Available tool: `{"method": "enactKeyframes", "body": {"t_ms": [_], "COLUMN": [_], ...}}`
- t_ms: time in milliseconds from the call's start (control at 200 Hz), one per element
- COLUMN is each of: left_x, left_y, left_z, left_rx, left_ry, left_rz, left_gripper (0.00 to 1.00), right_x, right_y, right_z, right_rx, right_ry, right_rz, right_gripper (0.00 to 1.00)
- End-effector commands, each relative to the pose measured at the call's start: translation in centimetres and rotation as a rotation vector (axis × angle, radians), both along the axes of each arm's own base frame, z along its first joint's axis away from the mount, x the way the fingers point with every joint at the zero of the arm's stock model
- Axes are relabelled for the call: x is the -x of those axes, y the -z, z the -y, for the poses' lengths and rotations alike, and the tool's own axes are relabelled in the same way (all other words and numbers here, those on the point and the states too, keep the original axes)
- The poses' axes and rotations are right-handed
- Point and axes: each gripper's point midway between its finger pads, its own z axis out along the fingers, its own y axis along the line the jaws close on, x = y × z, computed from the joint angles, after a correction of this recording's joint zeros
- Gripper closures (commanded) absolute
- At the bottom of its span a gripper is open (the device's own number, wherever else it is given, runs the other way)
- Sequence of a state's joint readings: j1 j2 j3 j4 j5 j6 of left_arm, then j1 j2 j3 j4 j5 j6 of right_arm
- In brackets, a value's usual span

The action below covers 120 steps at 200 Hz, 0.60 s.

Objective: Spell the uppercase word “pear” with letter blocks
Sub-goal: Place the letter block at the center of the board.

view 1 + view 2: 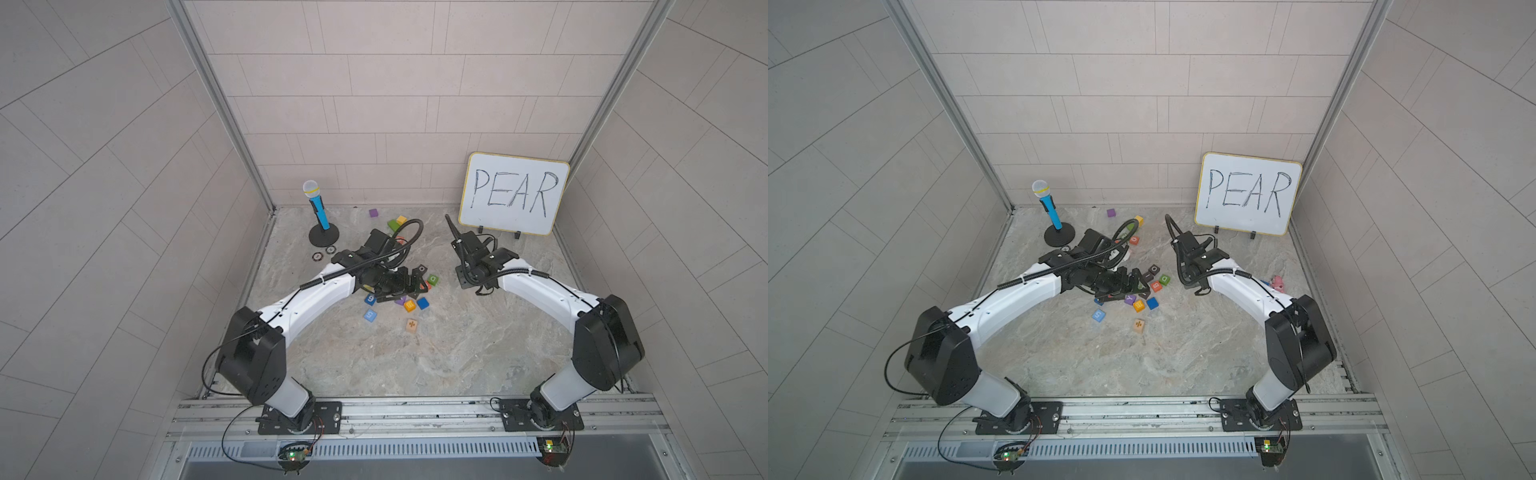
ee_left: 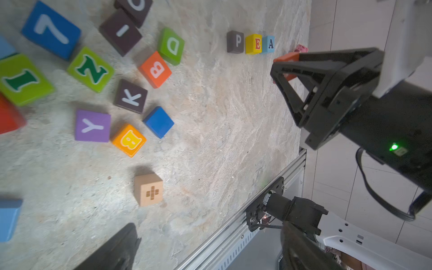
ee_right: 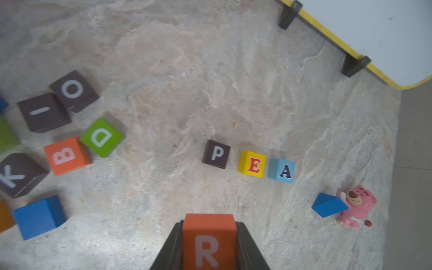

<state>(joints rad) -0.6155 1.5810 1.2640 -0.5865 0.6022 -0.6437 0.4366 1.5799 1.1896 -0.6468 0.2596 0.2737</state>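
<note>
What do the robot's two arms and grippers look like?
Both the left arm and right arm have white shells with bulky black joint housings. A ribbed black cable runs along each. The right gripper is black, with triangular open-frame fingers; a green light glows on its body.

Bright, soft, even light; faint short shadows beside the tan block [image 2: 148,189]. Heavy wide-angle slanting of wall tiles [image 1: 374,83] [image 1: 1100,83] toward the edges in both top views. Near-edge blur in wrist views: red block [image 2: 9,117], R block [image 3: 208,243]; washed-out whiteboard [image 3: 374,30]
</note>
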Motion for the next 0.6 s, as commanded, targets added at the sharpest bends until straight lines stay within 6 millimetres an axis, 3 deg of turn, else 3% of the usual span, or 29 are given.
{"method": "enactKeyframes", "body": {"t_ms": [0, 235, 395, 595], "left_x": [-0.7, -1.1, -1.8, -2.4], "left_y": [-1.3, 0.2, 1.2, 2.0], "left_z": [2.9, 6.8, 8.0, 8.9], "left_rx": [0.039, 0.062, 0.062, 0.078], "left_ry": [0.040, 0.096, 0.112, 0.104], "left_rz": [0.032, -0.029, -0.047, -0.069], "left_gripper": [0.01, 0.01, 0.01, 0.01], "right_x": [-0.4, -0.9, -1.2, -1.5], "right_y": [-0.6, 1.0, 2.6, 5.6], "right_z": [3.8, 11.3, 14.0, 15.8], "right_rx": [0.058, -0.014, -0.039, -0.086], "right_ry": [0.058, 0.237, 0.285, 0.309], "right_rz": [0.013, -0.004, -0.047, -0.116], "right_gripper": [0.75, 0.75, 0.75, 0.75]}}
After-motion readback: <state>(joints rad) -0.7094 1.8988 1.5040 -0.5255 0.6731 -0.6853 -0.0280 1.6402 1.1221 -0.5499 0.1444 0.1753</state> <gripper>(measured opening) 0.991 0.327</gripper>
